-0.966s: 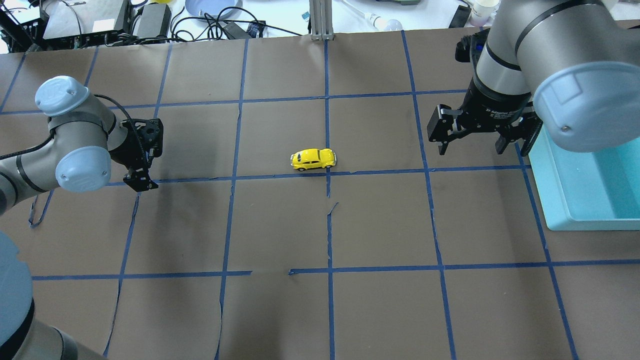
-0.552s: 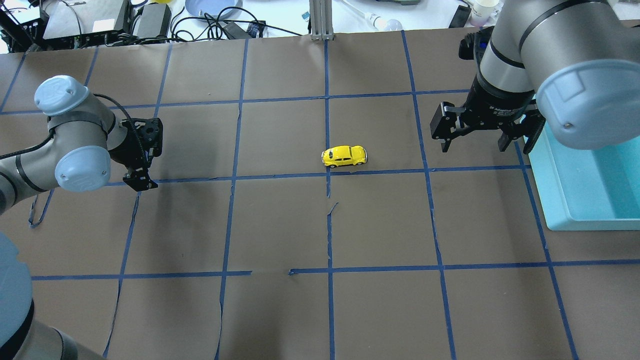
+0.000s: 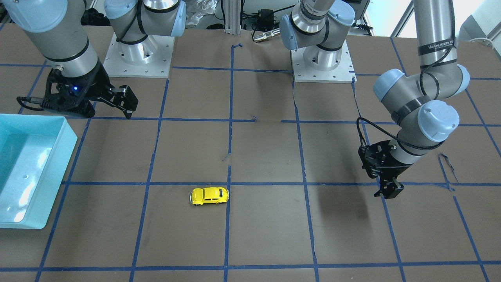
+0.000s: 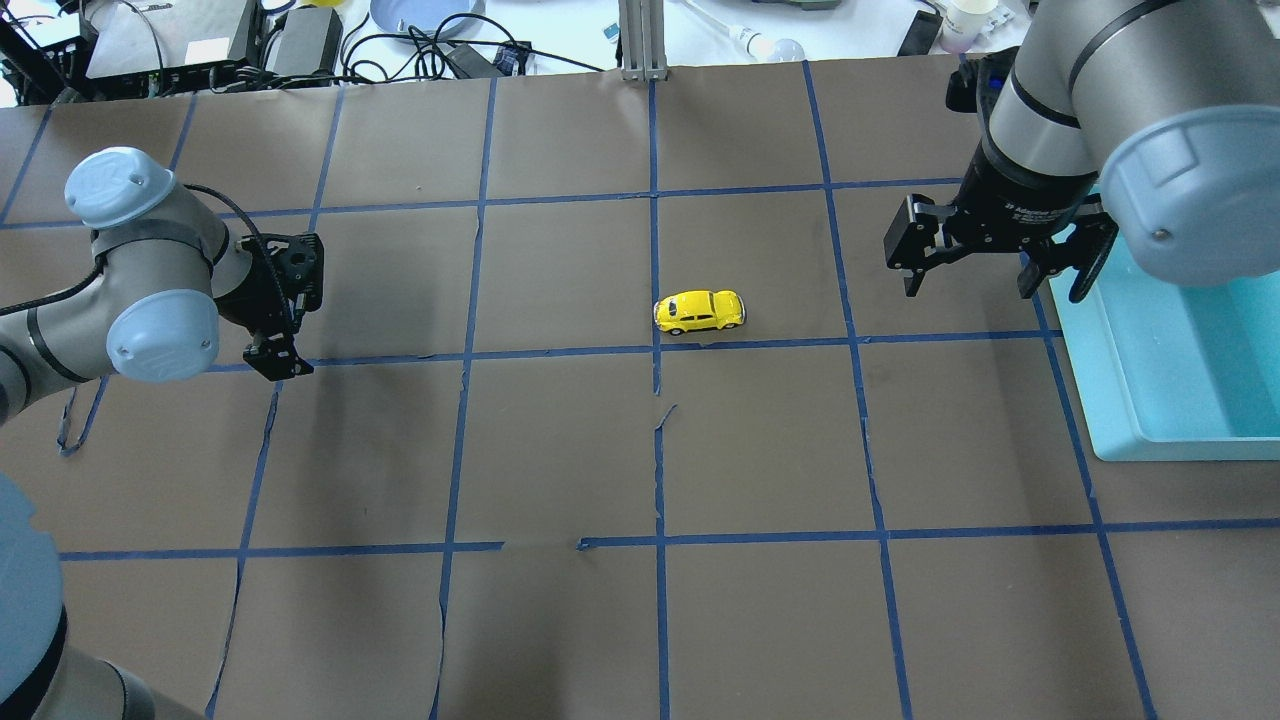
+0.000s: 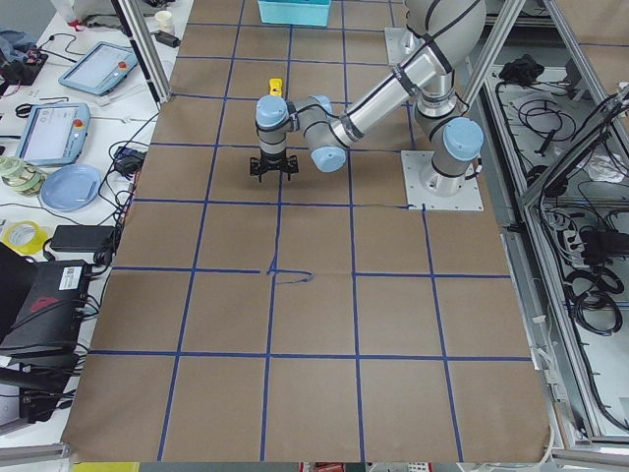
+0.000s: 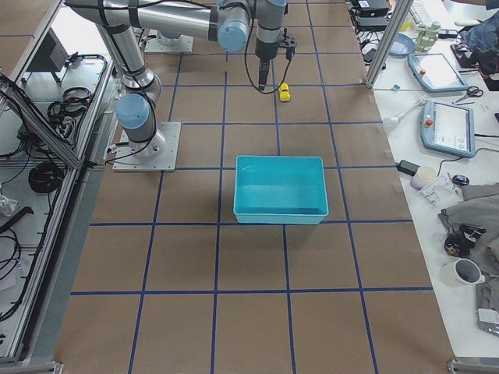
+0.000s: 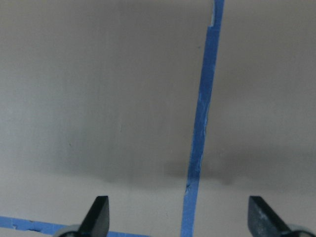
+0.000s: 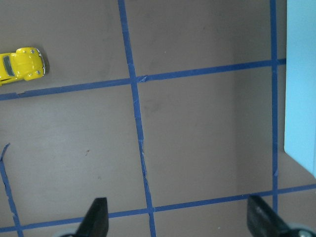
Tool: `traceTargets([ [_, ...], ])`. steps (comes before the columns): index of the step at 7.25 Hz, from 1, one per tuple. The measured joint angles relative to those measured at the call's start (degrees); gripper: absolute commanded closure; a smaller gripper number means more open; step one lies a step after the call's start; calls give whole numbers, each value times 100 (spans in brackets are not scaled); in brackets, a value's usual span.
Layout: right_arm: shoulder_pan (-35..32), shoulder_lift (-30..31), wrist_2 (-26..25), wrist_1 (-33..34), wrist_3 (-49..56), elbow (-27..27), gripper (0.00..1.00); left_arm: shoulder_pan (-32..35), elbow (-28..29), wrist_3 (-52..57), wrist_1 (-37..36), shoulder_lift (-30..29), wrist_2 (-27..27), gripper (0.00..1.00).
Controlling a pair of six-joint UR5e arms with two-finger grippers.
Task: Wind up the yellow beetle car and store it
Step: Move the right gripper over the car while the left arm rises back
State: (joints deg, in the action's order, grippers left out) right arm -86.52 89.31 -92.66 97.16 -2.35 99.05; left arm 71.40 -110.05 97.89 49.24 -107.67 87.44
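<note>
**Brown-papered table (image 4: 560,450), yellow beetle car (image 4: 700,311) loose near the middle**

The car sits just beside a blue tape line (image 4: 560,351), with its long axis left-to-right and its nose apparently toward the teal bin (image 4: 1150,445). The right gripper (image 4: 992,290), spread wide and empty, is nearer. The left gripper (image 4: 272,362), likewise spread, hangs well apart.

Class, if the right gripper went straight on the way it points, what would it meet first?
Probably the brown-papered table: the right gripper points straight down at bare paper beside a blue tape line, clear of the yellow beetle car.
</note>
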Motion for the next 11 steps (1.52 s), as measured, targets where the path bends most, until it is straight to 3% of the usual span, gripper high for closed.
traceTargets([
  [1,1,-159,0,260,579,-4,0,267,262,-806,390,288,-11,0],
  [4,-196,-613,40,1308,3450,-4,0,1321,2031,-3919,2931,932,-9,0],
  [5,-408,-820,44,1658,3920,-1,0,1451,2342,-4921,3516,1118,-2,0],
  [8,-1039,-1459,253,2595,4923,12,0,1513,2500,-7868,4086,1655,87,0],
  [11,-1145,-1968,1048,3112,6092,128,0,1511,2447,-9511,4123,1834,336,0],
])
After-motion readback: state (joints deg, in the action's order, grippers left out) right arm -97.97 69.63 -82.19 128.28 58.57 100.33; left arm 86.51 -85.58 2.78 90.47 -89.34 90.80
